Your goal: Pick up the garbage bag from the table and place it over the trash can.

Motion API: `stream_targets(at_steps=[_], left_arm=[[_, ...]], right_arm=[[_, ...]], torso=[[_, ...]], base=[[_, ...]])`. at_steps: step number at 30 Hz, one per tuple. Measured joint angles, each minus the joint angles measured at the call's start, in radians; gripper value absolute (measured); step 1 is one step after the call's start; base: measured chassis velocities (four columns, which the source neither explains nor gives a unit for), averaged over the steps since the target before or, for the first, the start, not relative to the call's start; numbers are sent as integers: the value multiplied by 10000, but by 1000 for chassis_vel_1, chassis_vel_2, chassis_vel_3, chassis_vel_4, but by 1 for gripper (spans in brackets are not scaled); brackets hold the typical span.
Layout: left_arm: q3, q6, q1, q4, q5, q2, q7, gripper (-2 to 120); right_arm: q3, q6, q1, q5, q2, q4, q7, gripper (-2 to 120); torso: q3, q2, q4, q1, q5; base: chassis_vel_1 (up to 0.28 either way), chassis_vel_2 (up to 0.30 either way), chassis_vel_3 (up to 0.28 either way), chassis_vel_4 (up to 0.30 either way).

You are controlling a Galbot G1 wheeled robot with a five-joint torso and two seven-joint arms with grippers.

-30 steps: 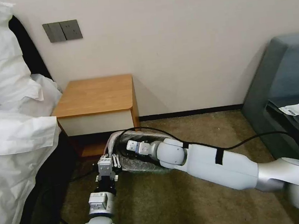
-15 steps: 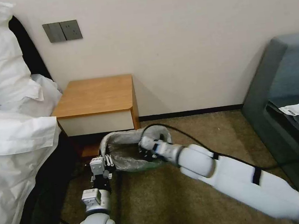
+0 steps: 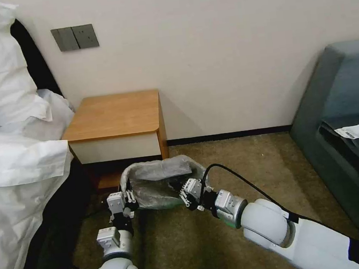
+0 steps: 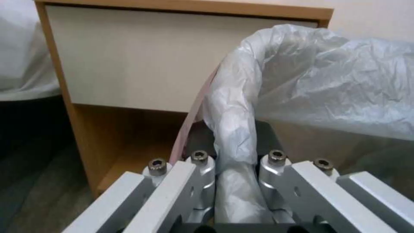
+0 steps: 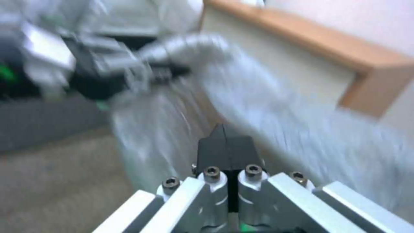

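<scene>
Carpeted floor: garbage bag (image 3: 160,171) lines trash can (image 3: 163,204), left gripper (image 3: 128,196) pinching its rim, right gripper (image 3: 181,193) closed empty.

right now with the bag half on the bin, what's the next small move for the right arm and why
Probably open the right gripper and take hold of the near-right rim of the garbage bag, then pull it outward. Its black pads are pressed together with no plastic between them, while the left gripper is clamped on the opposite rim beside the table. The bag looks draped loosely over the trash can.
</scene>
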Motion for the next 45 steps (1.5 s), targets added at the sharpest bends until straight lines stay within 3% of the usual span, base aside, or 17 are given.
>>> stream_targets(at_steps=[8,14,16,18,20,23,27,31,35,36,40,43,45], left_arm=[[-20,139,156,-54,-680,49,-164,9],[22,990,362,-549,-2441,97,-646,9],[0,1645,546,-768,-3299,320,-824,9],[-19,1824,573,-770,-3458,387,-835,9],[-53,2228,609,-746,-3766,520,-746,9],[-44,2655,652,-589,-3793,687,-89,9],[14,2823,644,-328,-3664,790,260,9],[116,2842,579,177,-3655,872,365,9],[165,2825,503,350,-3716,786,358,9],[229,2766,442,445,-3771,715,352,9],[258,2682,348,542,-3803,632,351,9],[258,2674,334,563,-3817,626,351,9],[253,2643,326,615,-3878,621,351,20]], right_arm=[[1426,769,-1251,-227,279,610,631,0],[2665,1220,-2244,-705,917,490,1147,0],[3454,1821,-3312,-1587,1491,558,1199,0],[3672,2063,-3640,-1854,1679,563,1178,0],[4159,2444,-4260,-2323,2239,547,1186,7],[4863,2847,-4627,-2435,3006,297,1470,21],[5312,2972,-4797,-2368,3611,155,1730,32],[5282,2666,-5127,-1889,4446,214,2701,50],[5225,2759,-5269,-2005,4700,103,2811,60],[5198,2830,-5312,-2154,4847,2,2811,68],[5105,2843,-5341,-2287,5053,-100,2808,82],[5078,2844,-5350,-2331,5083,-120,2805,87],[5035,2849,-5385,-2410,5132,-180,2797,98]], torso=[[0,0,-2,0,-2],[0,0,-1,0,0],[0,0,-3,1,0],[0,0,-3,0,-1],[0,1,-4,0,-1],[0,0,-2,0,-2],[0,0,-3,0,-2],[0,0,-2,1,-2],[0,0,-1,1,-1],[0,0,-2,0,-2],[0,0,-2,1,-1],[0,0,-2,1,-1],[0,0,-1,2,-1]], base=[[0,0,0,0],[0,0,0,0],[0,0,0,0],[0,0,0,0],[0,0,0,0],[0,0,0,0],[0,0,0,0],[0,0,0,0],[0,0,0,0],[0,0,0,0],[0,0,0,0],[0,0,0,0],[0,0,0,0]])
